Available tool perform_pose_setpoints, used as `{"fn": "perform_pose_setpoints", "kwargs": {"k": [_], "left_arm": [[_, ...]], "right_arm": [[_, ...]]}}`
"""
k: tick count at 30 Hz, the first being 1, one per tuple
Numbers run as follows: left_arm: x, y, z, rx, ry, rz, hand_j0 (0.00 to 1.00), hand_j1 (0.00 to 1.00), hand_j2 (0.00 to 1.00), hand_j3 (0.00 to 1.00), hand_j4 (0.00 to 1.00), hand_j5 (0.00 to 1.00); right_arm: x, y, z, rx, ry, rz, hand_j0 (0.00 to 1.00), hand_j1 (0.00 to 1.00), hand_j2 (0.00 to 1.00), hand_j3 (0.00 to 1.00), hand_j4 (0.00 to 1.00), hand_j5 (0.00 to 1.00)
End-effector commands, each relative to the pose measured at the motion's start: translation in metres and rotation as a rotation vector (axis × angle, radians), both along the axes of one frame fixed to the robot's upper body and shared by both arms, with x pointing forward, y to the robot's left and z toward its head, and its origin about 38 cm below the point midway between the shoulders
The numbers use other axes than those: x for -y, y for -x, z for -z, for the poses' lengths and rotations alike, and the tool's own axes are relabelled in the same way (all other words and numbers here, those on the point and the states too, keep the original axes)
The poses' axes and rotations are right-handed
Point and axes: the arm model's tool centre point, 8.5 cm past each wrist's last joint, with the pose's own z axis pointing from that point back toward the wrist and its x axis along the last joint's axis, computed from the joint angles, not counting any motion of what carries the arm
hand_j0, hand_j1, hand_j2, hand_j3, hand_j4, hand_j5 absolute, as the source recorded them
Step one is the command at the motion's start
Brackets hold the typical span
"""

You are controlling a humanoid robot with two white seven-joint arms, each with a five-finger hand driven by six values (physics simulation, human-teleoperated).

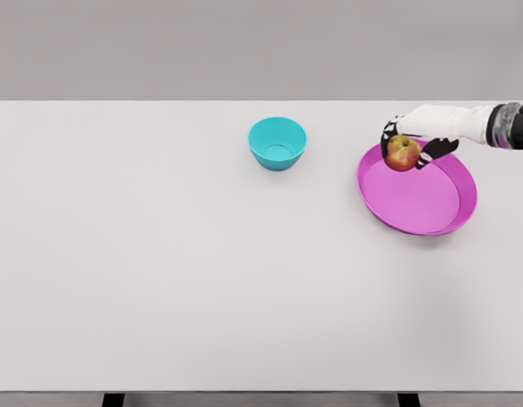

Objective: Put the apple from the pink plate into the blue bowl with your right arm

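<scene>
Right hand [418, 140] reaches in from the right, fingers wrapped round the apple [403, 153] at the far-left rim of the pink plate [461, 212]. Apple upright, stem end up, roundish. Blue bowl [277, 142] left of the plate on the worktop [159, 271].

A bare simulated test bench: one plain white table [159, 280], flat grey wall [244, 42] at twelve o'clock, no furnishings.

arm [452, 121]: white shell | wrist: grey-black ring | hand [411, 140]: white, black finger segments
</scene>
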Motion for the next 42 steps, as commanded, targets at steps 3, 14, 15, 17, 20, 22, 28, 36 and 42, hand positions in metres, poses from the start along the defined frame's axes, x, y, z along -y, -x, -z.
{"fn": "perform_pose_setpoints", "kwargs": {"k": [3,14,15,17,20,22,28,36,42], "left_arm": [[0.000,0.000,0.000,-0.001,0.000,-0.001,1.00,1.00,1.00,1.00,1.00,1.00],[0.000,0.000,0.000,-0.001,0.000,-0.001,1.00,1.00,1.00,1.00,1.00,1.00],[0.000,0.000,0.000,-0.001,0.000,-0.001,1.00,1.00,1.00,1.00,1.00,1.00],[0.000,0.000,0.000,0.001,0.000,0.000,1.00,1.00,1.00,1.00,1.00,1.00],[0.000,0.000,0.000,0.001,0.000,0.000,1.00,1.00,1.00,1.00,1.00,1.00],[0.000,0.000,0.000,0.001,0.000,0.000,1.00,1.00,1.00,1.00,1.00,1.00],[0.000,0.000,0.000,0.001,0.000,0.000,1.00,1.00,1.00,1.00,1.00,1.00],[0.000,0.000,0.000,0.001,0.000,0.000,1.00,1.00,1.00,1.00,1.00,1.00],[0.000,0.000,0.000,-0.001,0.000,-0.001,1.00,1.00,1.00,1.00,1.00,1.00]], "right_arm": [[-0.013,-0.004,-0.001,0.003,-0.023,-0.015,0.50,0.50,0.50,0.50,0.50,0.50],[-0.028,-0.011,-0.015,0.041,-0.076,-0.026,0.43,0.43,0.43,0.43,0.43,0.43],[-0.030,-0.012,-0.017,0.046,-0.081,-0.028,0.43,0.43,0.43,0.43,0.43,0.43],[-0.036,-0.015,-0.022,0.065,-0.107,-0.031,0.43,0.43,0.43,0.43,0.43,0.43],[-0.044,-0.016,-0.023,0.068,-0.121,-0.040,0.43,0.43,0.43,0.43,0.43,0.43],[-0.047,-0.018,-0.022,0.064,-0.128,-0.042,0.42,0.42,0.42,0.42,0.42,0.42],[-0.058,-0.022,-0.022,0.066,-0.170,-0.043,0.42,0.42,0.42,0.42,0.42,0.42],[-0.073,-0.026,-0.019,0.058,-0.202,-0.051,0.42,0.42,0.42,0.42,0.42,0.42],[-0.092,-0.027,-0.020,0.059,-0.233,-0.078,0.42,0.42,0.42,0.42,0.42,0.42]]}}
